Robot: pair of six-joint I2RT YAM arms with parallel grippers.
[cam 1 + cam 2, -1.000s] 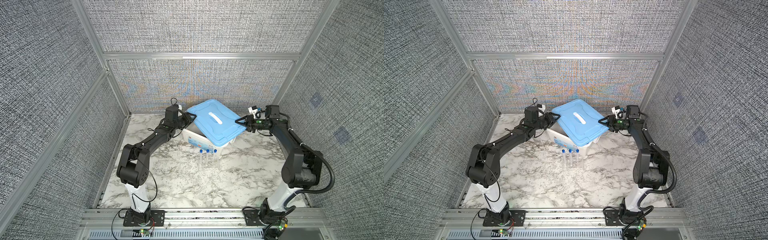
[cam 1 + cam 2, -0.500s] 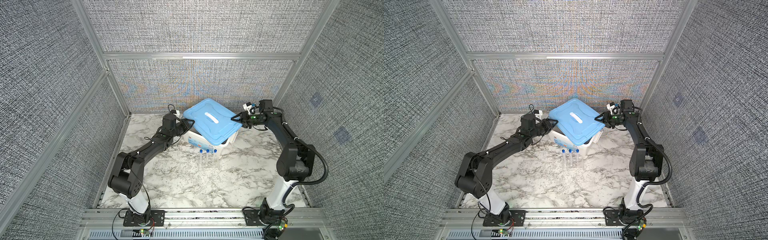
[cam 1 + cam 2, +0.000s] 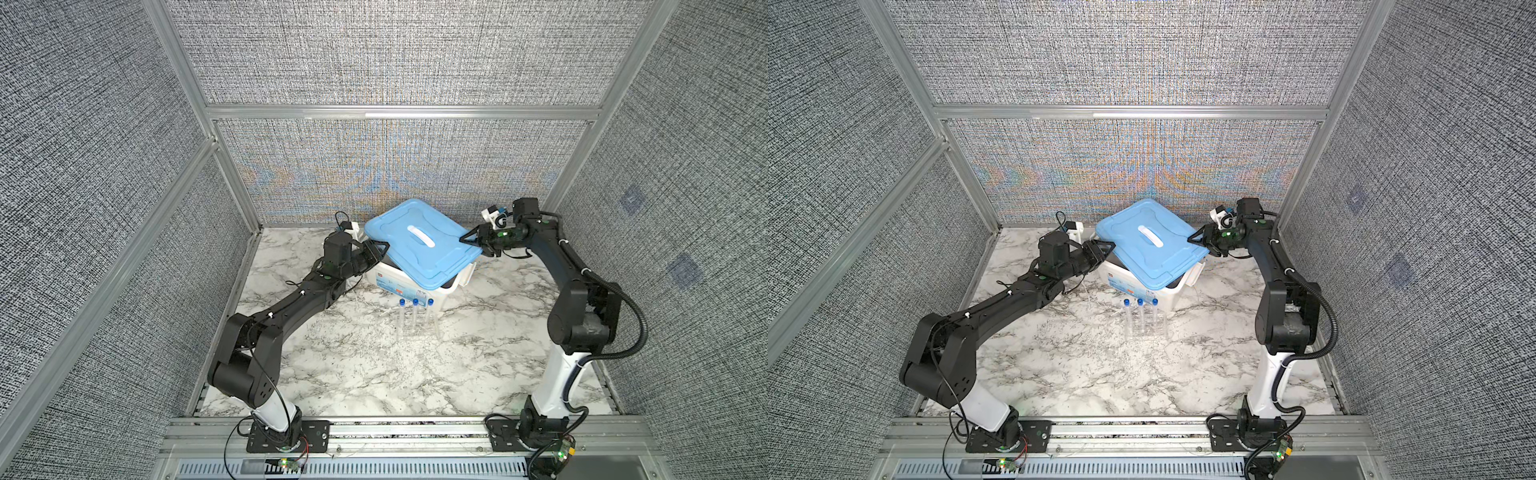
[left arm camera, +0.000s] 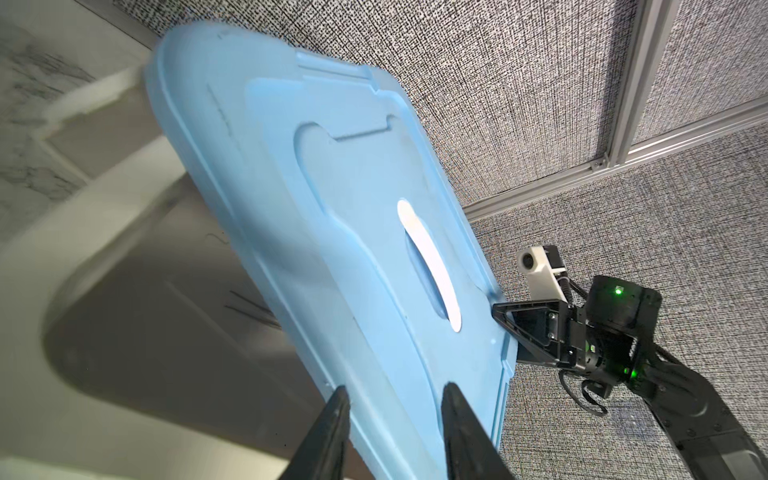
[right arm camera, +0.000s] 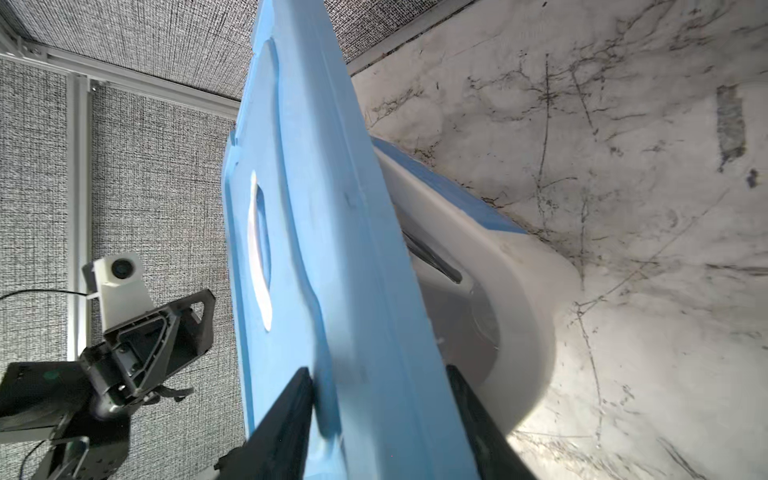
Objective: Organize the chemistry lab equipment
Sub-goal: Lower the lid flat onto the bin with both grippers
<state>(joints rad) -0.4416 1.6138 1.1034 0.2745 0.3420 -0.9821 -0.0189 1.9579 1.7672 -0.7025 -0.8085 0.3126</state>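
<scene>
Holding a blue lid [image 3: 438, 259] tilted over a white tub [image 3: 397, 284]: left gripper [image 3: 382, 249] pinches one edge; right gripper [image 3: 466, 239] straddles the opposite edge, grip unclear. Three capped tubes [image 3: 414, 311] stand in a rack [image 3: 435, 328] beside the tub. Likely closing up; next, level and seat the lid.

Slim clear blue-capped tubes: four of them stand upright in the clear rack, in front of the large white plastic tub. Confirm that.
The count is wrong. Three slim clear blue-capped tubes, not four, stand upright in the clear rack, in front of the large white plastic tub. Both top views show three blue caps in a row.
</scene>
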